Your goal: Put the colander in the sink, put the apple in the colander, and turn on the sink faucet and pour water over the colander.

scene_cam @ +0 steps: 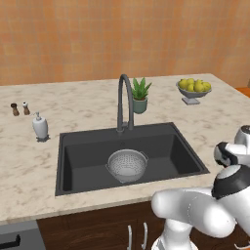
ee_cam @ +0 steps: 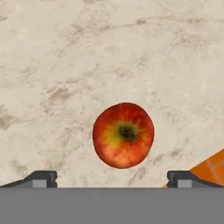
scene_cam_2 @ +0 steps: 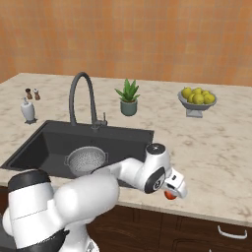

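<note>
Colander (scene_cam: 127, 165) sits upright in the sink (scene_cam: 78, 168), lower-middle of the left base frame, roughly under the arched spout of the sink faucet (scene_cam: 124, 100). So my read is step one is done and the apple pick is the step in hand.

Key relation: in the hand view the apple (ee_cam: 123, 135) lies straight ahead along the gripper axis, centre of frame and a touch right of the midline, stem dimple facing the camera. The gripper (ee_cam: 112, 180) has its two fingertips (ee_cam: 41, 178) spread wide at the bottom corners, one on each side of the apple with clear gaps, nothing between them. Apple rests on the marble countertop (ee_cam: 65, 52). It's round, so no long axis to align to and wrist roll shouldn't matter; the approach looks like a straight advance with a small lateral correction, then close.

In the right base view the hand hangs over the near counter edge at lower centre-right, well right of the sink, and the apple (scene_cam_2: 170, 195) shows as a red sliver under the hand.

Hard to make out:
- the hand covers most of the apple in the right base view, so the height gap between fingers and fruit can't be read there
- hand view cuts the fingers off at their tips
- orange patch at the lower right of the hand view looks like floor past the counter edge, so the apple is near the edge; a nudge could roll it off
</note>
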Tool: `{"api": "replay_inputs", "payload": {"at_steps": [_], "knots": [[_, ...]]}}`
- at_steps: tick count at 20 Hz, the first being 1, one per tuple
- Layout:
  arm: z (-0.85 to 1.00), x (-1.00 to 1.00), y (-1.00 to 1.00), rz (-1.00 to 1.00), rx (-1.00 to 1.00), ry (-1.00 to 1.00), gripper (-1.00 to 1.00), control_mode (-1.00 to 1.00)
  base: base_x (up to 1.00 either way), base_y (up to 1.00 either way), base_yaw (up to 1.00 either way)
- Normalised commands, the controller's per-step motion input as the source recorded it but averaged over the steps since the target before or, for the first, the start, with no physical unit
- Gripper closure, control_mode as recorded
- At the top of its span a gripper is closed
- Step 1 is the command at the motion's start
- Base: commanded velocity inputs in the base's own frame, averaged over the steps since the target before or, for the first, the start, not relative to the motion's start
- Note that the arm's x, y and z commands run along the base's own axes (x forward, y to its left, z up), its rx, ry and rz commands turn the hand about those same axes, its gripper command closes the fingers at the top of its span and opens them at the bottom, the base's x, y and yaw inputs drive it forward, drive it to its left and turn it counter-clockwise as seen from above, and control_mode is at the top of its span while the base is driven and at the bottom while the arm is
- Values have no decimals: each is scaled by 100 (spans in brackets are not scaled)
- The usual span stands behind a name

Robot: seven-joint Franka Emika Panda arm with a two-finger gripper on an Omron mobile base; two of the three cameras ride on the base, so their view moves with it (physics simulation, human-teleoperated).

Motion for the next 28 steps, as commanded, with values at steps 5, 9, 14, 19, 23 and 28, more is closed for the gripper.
{"api": "replay_inputs", "payload": {"at_steps": [5, 9, 14, 19, 23, 28], "knots": [[-38, 26, -27, 6, -4, 0, -100, -100, 0, 0, 0], [-6, 14, -19, 1, 0, 0, -100, -100, 0, 0, 0], [0, 6, -4, 0, 0, 0, -100, -100, 0, 0, 0], [0, 0, 0, 0, 0, 0, 100, -100, 0, 0, 0], [0, 0, 0, 0, 0, 0, 100, -100, 0, 0, 0], [2, -1, 1, 0, 0, -1, 100, -100, 0, 0, 0]]}}
